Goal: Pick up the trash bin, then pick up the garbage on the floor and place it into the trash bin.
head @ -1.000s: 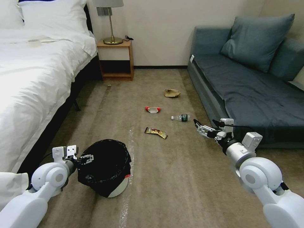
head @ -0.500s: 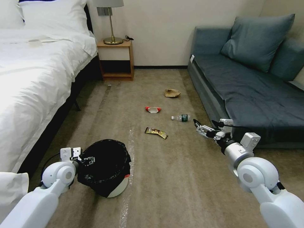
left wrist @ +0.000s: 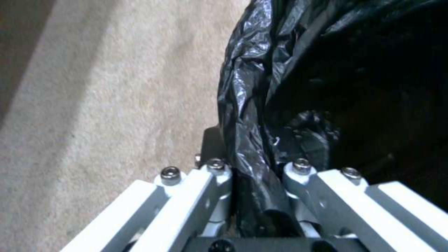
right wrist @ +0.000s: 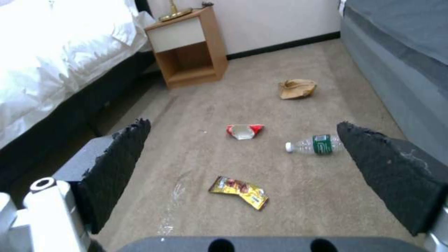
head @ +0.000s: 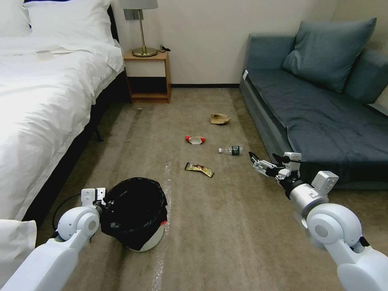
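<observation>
From the head view, the small round white plastic trash bin [head: 139, 218] with its glossy black bag liner stands on the beige carpeted floor [head: 226, 226], near the side of the white-sheeted bed [head: 44, 105]. The left gripper [head: 104, 201] is at the bin's rim on the bed side. The right gripper [head: 254, 159] hangs above the floor just beside the front edge of the blue-grey sofa [head: 323, 117]. The garbage lies mid-floor between bed and sofa: a dark snack wrapper with yellow print [head: 199, 169] nearest the bin, a clear green-labelled bottle [head: 231, 150] close to the right gripper, a red-and-white packet [head: 195, 140], and a crumpled brown paper bag [head: 219, 119] farthest off, toward the wooden nightstand [head: 147, 76].

In the left wrist view, the left gripper's fingers [left wrist: 212, 182] sit narrow, one on each side of the liner-covered rim of the bin [left wrist: 247, 115], pinching it.

In the right wrist view, the right gripper's black-padded fingers [right wrist: 117, 168] stand wide apart with nothing between them. Beyond them the wrapper [right wrist: 239, 191], packet [right wrist: 244, 130], bottle [right wrist: 313, 145] and paper bag [right wrist: 296, 88] lie apart from one another on the floor.
</observation>
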Controlling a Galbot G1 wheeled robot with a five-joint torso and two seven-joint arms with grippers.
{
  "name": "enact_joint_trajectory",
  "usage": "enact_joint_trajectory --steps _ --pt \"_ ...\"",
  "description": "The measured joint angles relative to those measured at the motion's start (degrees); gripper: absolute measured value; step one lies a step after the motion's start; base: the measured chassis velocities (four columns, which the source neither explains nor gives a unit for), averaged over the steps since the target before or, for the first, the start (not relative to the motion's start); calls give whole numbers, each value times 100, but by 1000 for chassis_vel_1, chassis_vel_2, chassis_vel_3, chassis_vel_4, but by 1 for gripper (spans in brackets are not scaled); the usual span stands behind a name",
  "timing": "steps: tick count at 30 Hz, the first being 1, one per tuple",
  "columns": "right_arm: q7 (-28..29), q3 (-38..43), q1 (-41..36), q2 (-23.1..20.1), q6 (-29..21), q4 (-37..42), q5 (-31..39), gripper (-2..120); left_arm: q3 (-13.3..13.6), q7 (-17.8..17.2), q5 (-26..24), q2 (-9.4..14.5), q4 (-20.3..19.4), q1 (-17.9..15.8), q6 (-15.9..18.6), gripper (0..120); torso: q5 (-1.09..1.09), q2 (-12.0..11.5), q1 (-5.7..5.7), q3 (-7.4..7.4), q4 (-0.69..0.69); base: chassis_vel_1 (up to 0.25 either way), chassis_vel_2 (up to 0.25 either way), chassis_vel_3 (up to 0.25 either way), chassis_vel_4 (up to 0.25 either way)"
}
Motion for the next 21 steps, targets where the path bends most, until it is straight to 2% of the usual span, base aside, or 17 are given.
enact_joint_trajectory --steps 16,20,21 --pt "68 244 -194 -5 0 93 55 100 -254 197 529 -5 -210 257 -11 7 1 0 0 0 0 0 0 0 0" --pt "69 254 -221 33 -6 93 136 100 -348 214 658 84 -319 315 -11 5 2 -1 0 0 0 0 0 0 0" --pt "67 254 -229 43 -23 93 206 100 -412 242 771 187 -410 357 -10 5 -2 0 0 0 0 0 0 0 0"
